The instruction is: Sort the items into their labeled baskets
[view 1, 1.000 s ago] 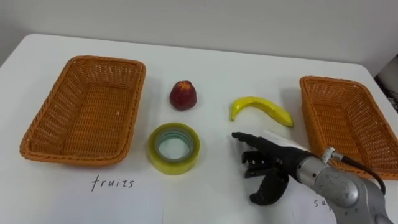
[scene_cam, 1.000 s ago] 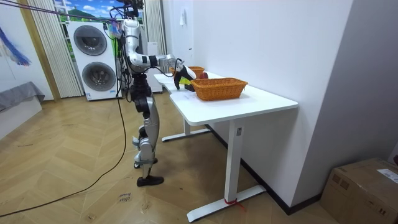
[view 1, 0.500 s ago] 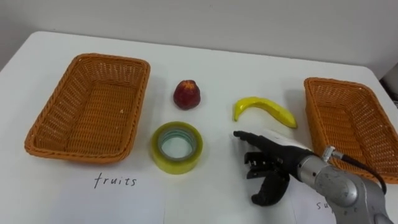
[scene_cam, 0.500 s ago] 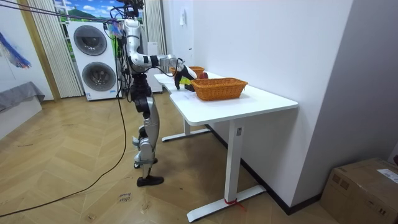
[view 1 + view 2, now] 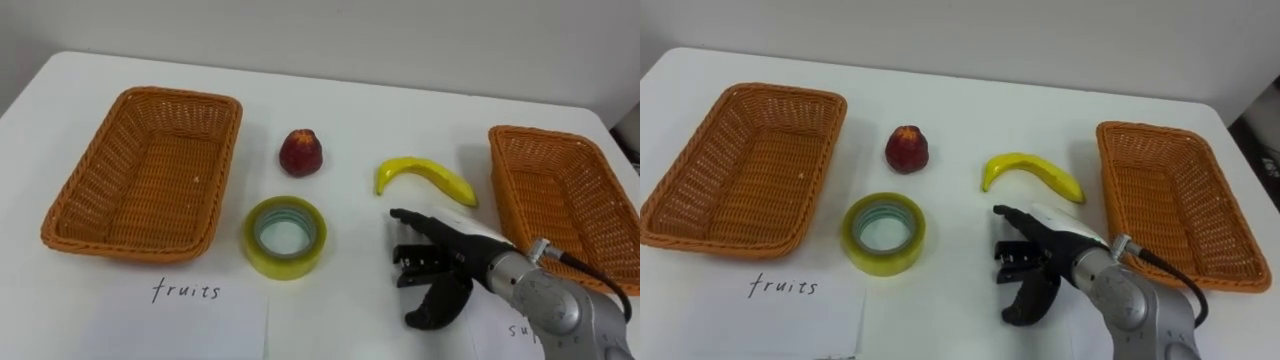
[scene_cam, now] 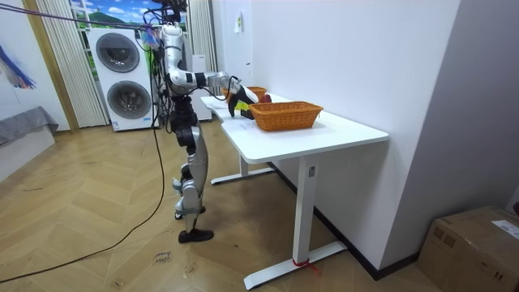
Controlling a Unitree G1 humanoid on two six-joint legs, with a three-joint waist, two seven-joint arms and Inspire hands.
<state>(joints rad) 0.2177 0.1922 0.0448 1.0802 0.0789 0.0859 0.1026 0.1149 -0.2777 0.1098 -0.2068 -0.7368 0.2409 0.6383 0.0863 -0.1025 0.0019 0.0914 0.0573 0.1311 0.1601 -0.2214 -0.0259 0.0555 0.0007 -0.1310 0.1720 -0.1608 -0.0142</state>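
Left eye view: a white table carries two wicker baskets, the left basket at the left side and the right basket at the right edge. Between them, all lying on the table, are four things, one of them a black stapler at the right hand. A red apple sits toward the far side, just right of the left basket. A banana lies to the right of the apple, well apart from it and nearer the right basket. A roll of yellow tape lies flat, near of the apple. A sheet of paper with handwriting lies at the near edge, in front of the left basket.

The right hand comes in from the lower right and hovers low over the table, just near of the banana and right of the tape. Its fingers reach out to the left, spread and relaxed, the thumb hanging down; it holds nothing.

Room view: the robot stands upright at the table's end on the room view's left, the arm held out over the top, with washing machines behind it.
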